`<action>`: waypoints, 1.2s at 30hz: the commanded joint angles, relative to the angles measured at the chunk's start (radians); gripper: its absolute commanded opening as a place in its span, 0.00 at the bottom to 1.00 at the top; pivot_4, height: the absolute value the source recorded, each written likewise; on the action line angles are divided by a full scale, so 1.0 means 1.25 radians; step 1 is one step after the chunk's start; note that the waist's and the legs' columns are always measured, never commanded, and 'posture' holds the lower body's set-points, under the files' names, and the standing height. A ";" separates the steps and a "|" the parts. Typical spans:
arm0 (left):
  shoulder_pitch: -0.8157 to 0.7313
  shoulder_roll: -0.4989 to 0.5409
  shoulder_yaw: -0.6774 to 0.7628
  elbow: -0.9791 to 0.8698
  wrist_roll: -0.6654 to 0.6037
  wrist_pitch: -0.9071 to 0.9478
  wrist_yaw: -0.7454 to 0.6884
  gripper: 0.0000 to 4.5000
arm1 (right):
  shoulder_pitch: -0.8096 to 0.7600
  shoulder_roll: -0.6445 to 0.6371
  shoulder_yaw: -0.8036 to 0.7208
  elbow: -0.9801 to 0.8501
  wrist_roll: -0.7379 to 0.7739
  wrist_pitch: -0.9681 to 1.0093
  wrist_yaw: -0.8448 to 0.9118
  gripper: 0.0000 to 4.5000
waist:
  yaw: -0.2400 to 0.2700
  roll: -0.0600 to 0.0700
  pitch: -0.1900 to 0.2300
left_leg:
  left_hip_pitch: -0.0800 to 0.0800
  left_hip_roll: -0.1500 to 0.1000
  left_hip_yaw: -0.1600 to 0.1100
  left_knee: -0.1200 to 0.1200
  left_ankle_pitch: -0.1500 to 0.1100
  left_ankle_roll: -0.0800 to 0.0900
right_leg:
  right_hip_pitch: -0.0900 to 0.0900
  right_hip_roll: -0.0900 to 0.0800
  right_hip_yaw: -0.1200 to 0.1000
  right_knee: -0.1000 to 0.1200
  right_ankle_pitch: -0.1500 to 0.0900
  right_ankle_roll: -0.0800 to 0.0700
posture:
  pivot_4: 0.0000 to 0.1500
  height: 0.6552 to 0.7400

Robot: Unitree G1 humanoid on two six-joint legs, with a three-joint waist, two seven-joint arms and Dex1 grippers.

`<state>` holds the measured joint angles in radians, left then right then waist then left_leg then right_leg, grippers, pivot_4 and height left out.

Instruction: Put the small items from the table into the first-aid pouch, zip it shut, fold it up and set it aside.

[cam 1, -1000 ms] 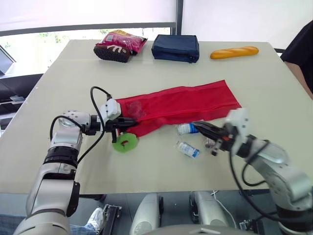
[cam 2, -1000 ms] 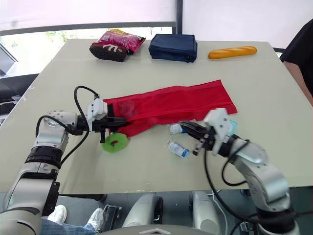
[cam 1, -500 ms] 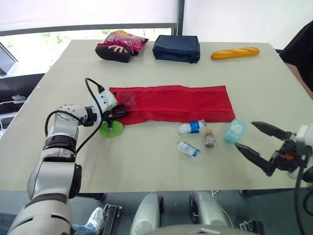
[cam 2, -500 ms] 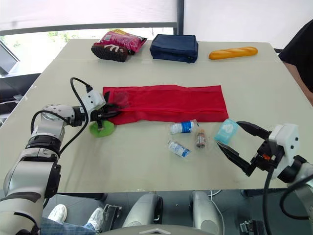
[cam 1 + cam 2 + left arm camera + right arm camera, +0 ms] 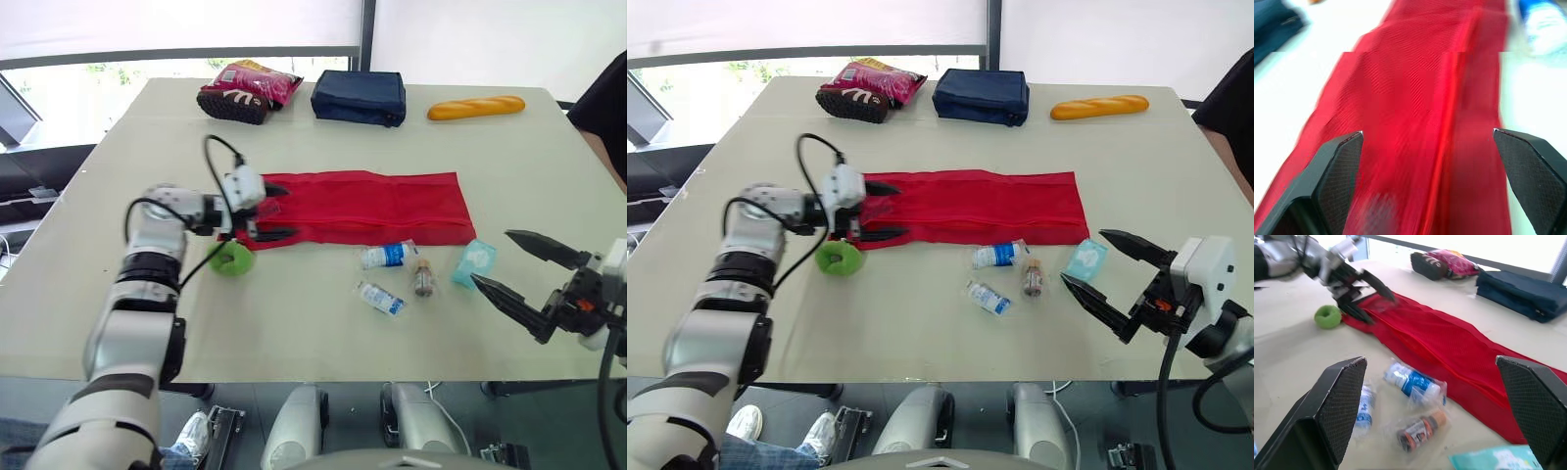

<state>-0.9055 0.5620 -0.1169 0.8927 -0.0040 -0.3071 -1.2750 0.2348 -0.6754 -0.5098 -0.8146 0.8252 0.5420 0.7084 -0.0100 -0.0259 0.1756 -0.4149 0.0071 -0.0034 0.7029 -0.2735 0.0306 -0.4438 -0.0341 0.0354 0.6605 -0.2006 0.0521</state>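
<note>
1. While your left hand (image 5: 289, 211) sits at the left end of the red pouch (image 5: 372, 206), its fingers are spread wide, one to each side of the fabric, and they grip nothing.
2. Your right hand (image 5: 490, 257) hangs near the front right edge of the surface (image 5: 294, 333), fingers wide apart and empty.
3. Watch the teal packet (image 5: 477, 257). It lies right at that hand's fingertips, between it and the pouch.
4. Three more items lie loose just in front of the pouch: a wrapped blue-labelled bottle (image 5: 387, 256), a small brown vial (image 5: 423, 279) and a blue-and-white sachet (image 5: 378, 298).
5. A green roll (image 5: 231, 258) sits just beside the left hand's lower finger, by the pouch's corner.
6. Along the far edge, well apart from the work, are a snack bag (image 5: 248, 88), a navy case (image 5: 359, 97) and a baguette (image 5: 475, 106). A person's dark sleeve (image 5: 605, 103) shows at the right.
7. A second ago the pouch lay skewed with your right hand over the items. Now it lies straight and that hand has pulled back.
8. Half a second ago the left fingers looked pinched at the pouch's corner. Now they are open.
</note>
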 commanded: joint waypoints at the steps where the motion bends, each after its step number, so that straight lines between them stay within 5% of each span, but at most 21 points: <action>1: -0.048 -0.038 -0.033 -0.007 0.047 0.001 0.063 0.99 | -0.014 -0.018 0.005 -0.035 0.032 -0.002 -0.014 1.00 | -0.001 0.000 0.000 | 0.000 0.000 0.000 0.000 0.000 0.000 | 0.000 0.000 0.000 0.000 0.000 0.000 | 1.00 0.65; 7: -0.082 -0.090 -0.047 0.065 0.075 0.033 0.136 0.99 | -0.027 -0.033 0.013 -0.047 0.049 -0.006 -0.044 1.00 | -0.006 0.000 0.000 | 0.000 0.000 0.000 0.000 0.000 0.000 | 0.000 0.001 0.000 0.000 0.000 0.001 | 1.00 0.65; 10: -0.088 -0.098 -0.063 0.099 0.100 0.009 0.164 0.84 | -0.036 -0.030 0.016 -0.055 0.064 -0.008 -0.069 1.00 | -0.004 0.000 0.000 | 0.000 0.000 0.000 0.000 0.000 0.000 | 0.000 0.001 0.000 0.000 0.000 0.001 | 1.00 0.65; 15: -0.103 -0.095 -0.052 0.123 0.092 -0.007 0.153 0.31 | -0.029 -0.033 0.018 -0.064 0.060 -0.014 -0.084 1.00 | 0.000 0.000 0.000 | 0.000 0.000 0.000 0.000 0.000 0.000 | 0.000 0.001 0.000 0.000 0.000 0.000 | 1.00 0.65; 17: -0.099 -0.089 -0.046 0.117 0.075 -0.007 0.116 0.01 | -0.026 -0.031 0.021 -0.067 0.055 -0.015 -0.090 1.00 | 0.000 0.000 0.000 | 0.000 0.000 0.000 0.000 0.000 0.000 | 0.000 0.000 0.000 0.000 0.000 0.000 | 1.00 0.65; 27: -0.081 -0.092 -0.044 0.061 0.041 0.043 0.025 0.01 | -0.062 -0.081 0.223 -0.067 -0.061 0.069 -0.154 1.00 | -0.001 0.000 0.000 | 0.000 0.000 0.000 0.000 0.000 0.000 | 0.000 0.000 0.000 0.000 0.000 -0.001 | 1.00 0.65; 36: -0.077 -0.097 -0.049 0.049 0.055 0.056 0.028 0.01 | -0.428 -0.151 0.507 0.194 -0.274 0.067 -0.019 1.00 | -0.002 0.000 0.000 | 0.000 0.000 0.000 0.001 0.000 0.000 | 0.000 0.001 0.000 0.000 0.001 -0.002 | 1.00 0.65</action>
<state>-0.9878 0.4352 -0.1871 0.9768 0.0736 -0.2308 -1.2421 -0.2491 -0.8535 0.0861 -0.6197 0.5240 0.6482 0.6263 -0.0131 -0.0265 0.1761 -0.4158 0.0066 -0.0033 0.7036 -0.2735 0.0308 -0.4447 -0.0334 0.0355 0.6604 -0.1992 0.0496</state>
